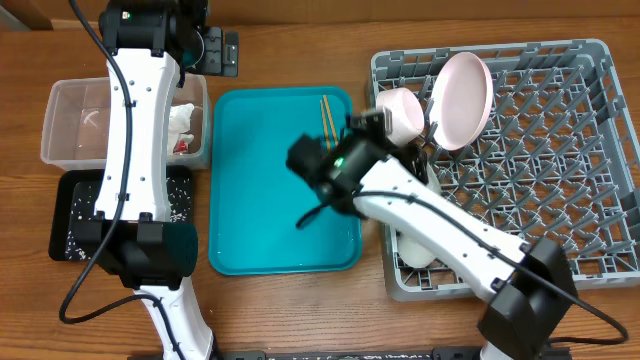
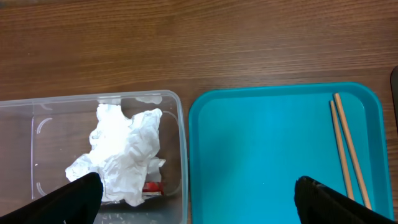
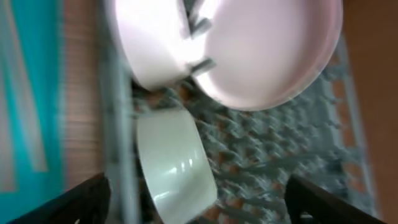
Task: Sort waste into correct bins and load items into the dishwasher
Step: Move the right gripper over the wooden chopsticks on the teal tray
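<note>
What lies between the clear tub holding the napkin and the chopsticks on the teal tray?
Only a thin strip of table and bare teal tray floor between clear tub and chopsticks; the left wrist view shows it.

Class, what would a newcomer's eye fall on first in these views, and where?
The bright teal tray in the middle stands out, with two wooden chopsticks near its right edge. Right of it, a pink plate and bowl stand in the grey dish rack. On the left, a crumpled napkin lies in the clear tub.
</note>
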Motion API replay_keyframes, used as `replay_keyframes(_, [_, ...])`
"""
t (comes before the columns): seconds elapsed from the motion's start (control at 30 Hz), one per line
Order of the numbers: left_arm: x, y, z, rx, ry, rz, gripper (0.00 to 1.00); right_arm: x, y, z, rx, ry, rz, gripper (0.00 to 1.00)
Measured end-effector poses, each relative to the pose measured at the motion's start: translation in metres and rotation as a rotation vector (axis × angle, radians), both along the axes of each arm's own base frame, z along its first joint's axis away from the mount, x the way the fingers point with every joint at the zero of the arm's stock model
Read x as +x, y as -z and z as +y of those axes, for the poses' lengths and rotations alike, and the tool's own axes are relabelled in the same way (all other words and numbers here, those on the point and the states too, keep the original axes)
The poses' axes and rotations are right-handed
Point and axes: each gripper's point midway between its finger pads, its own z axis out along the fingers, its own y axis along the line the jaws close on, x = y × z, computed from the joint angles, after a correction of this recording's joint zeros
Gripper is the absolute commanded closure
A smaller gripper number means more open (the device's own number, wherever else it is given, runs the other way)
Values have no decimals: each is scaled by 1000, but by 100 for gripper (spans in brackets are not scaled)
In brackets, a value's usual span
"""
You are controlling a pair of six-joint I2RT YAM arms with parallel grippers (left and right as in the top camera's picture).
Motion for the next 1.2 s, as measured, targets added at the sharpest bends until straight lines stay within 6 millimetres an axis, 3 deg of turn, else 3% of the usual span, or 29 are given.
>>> replay_keyframes(0.1, [0, 0, 0, 0, 0, -1, 0, 20, 2, 29, 174, -52, 0, 0])
replay_keyframes(0.23, [0, 0, 0, 0, 0, 0, 0, 55, 1, 75, 419, -165, -38, 13])
replay_keyframes(0.33, [0, 0, 0, 0, 0, 0, 0, 81, -6, 95, 550, -233, -95, 16])
replay_keyframes(0.4, [0, 0, 0, 0, 0, 0, 0, 92, -5, 99, 585, -264, -113, 21])
replay_keyframes(0.53, [0, 0, 0, 0, 0, 0, 0, 105, 18, 104, 590, -313, -83, 30])
replay_keyframes(0.8, [0, 0, 0, 0, 0, 0, 0, 94, 118, 114, 519, -356, 164, 42])
replay_keyframes(0.9, [0, 0, 0, 0, 0, 0, 0, 86, 144, 113, 503, -360, 237, 46])
replay_keyframes(1.2, [0, 0, 0, 0, 0, 0, 0, 87, 172, 100, 558, -335, 331, 62])
